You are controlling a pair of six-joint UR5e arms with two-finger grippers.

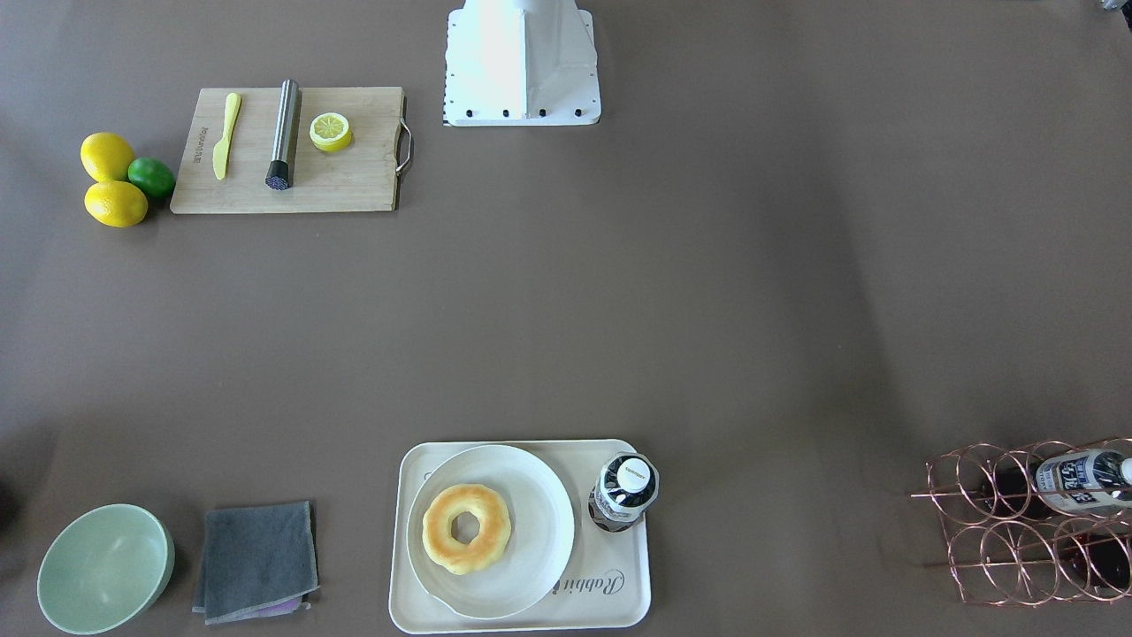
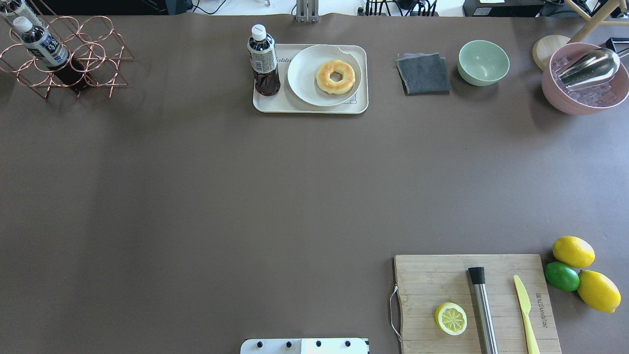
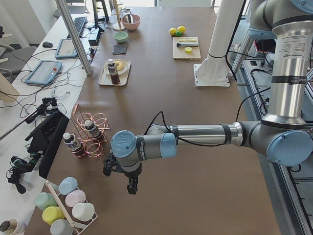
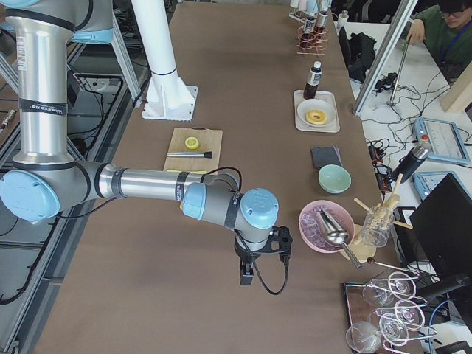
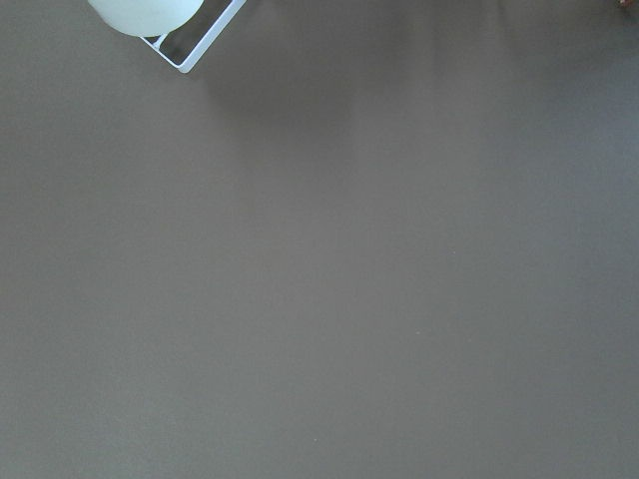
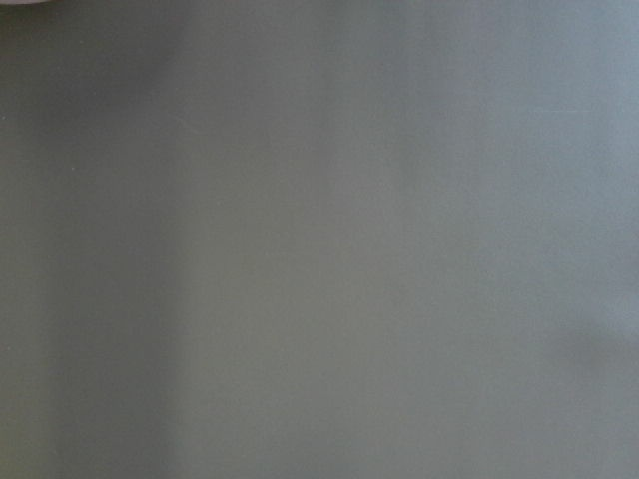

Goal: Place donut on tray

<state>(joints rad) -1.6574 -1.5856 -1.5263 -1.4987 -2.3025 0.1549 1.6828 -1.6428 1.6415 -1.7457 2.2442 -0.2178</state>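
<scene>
The golden-yellow donut (image 1: 438, 531) lies on a round off-white plate (image 1: 531, 495), and the plate sits on the cream tray (image 1: 619, 603) at the table's far edge from the robot. From overhead the donut (image 2: 325, 78), plate (image 2: 304, 73) and tray (image 2: 260, 104) stand the same way. Neither gripper shows in the overhead or front view. My left gripper (image 3: 131, 188) hangs over bare table at the left end, far from the tray. My right gripper (image 4: 245, 279) hangs over bare table at the right end. I cannot tell whether either is open or shut. Both wrist views show mostly tabletop.
A dark drink bottle (image 1: 624, 491) stands on the tray beside the plate. A grey cloth (image 2: 423, 73) and green bowl (image 2: 483, 62) lie right of the tray. A cutting board (image 2: 442, 275) holds a lemon half (image 2: 451, 318). A copper wire rack (image 2: 64, 54) holds bottles.
</scene>
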